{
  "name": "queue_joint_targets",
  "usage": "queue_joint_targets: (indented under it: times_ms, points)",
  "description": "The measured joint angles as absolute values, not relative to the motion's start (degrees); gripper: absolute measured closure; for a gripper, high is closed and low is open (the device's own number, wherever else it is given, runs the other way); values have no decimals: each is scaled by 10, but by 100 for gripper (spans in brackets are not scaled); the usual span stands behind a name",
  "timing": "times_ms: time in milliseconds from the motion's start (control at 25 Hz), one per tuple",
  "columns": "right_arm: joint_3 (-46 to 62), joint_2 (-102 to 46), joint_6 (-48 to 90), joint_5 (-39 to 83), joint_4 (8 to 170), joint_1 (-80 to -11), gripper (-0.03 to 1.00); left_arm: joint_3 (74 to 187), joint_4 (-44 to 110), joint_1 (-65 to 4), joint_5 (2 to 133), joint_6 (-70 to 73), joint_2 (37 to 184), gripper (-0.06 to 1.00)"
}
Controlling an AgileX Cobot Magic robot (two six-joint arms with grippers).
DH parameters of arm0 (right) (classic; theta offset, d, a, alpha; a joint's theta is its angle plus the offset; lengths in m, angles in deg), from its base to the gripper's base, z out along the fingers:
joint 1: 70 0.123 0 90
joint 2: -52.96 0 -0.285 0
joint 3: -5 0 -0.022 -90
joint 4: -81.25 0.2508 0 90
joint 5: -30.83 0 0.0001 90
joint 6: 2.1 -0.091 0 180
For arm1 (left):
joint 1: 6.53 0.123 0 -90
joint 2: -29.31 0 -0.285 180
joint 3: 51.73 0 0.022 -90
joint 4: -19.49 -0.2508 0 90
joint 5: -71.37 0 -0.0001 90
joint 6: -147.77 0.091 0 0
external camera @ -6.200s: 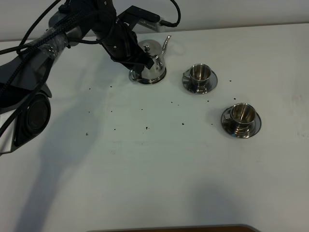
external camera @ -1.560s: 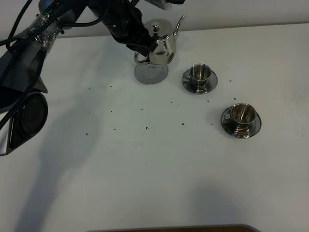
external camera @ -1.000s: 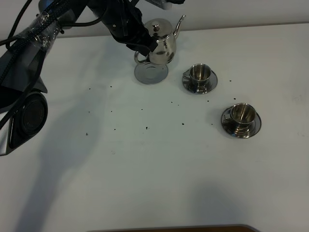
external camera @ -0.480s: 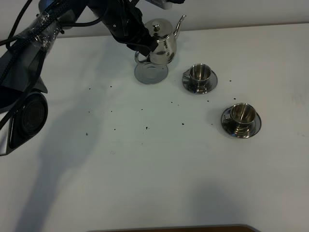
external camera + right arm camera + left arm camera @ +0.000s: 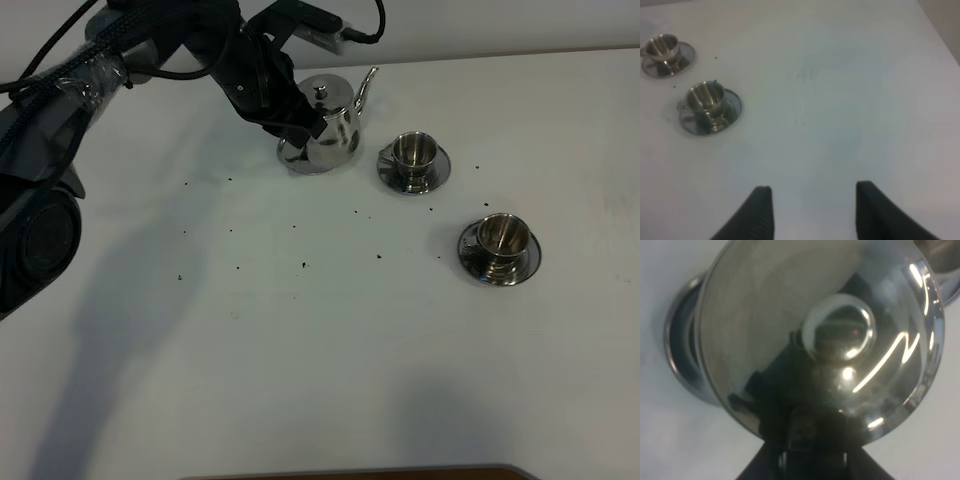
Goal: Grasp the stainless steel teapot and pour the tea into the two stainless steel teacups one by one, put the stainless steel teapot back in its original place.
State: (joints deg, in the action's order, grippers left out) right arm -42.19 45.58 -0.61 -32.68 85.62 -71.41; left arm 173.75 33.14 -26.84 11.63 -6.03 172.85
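Nearest me, my right gripper (image 5: pixel 813 192) idles above the table (image 5: pixel 300 350), jaws spread wide, empty. Beyond the near teacup (image 5: pixel 497 236) and far teacup (image 5: pixel 412 150), the stainless steel teapot (image 5: pixel 332 132) is held just above its saucer (image 5: pixel 291 161). I judge the pour aborted. The left gripper (image 5: pixel 297 118) jaws stay clamped on its handle.

We're looking at a robotics lab bench here: a plain white table (image 5: pixel 300 390) runs back to a pale blank wall (image 5: pixel 500 20) along its far edge. A black, cable-wrapped robot arm (image 5: pixel 170 40) leans over the far-left corner. A steel teapot (image 5: pixel 332 130) hovers and two cups (image 5: pixel 414 151) (image 5: pixel 500 236) stand among scattered dark specks (image 5: pixel 304 264).
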Motion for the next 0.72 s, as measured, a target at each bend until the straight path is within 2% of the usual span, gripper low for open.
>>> queue_joint_targets:
  times_ms: [240, 720]
  points:
    - [-422, 456, -7, -327, 856, -714, 58, 1681, 335, -270, 137, -37, 1683, 69]
    - [-422, 456, -6, -327, 856, -714, 58, 1679, 345, -271, 89, 123, 1663, 69]
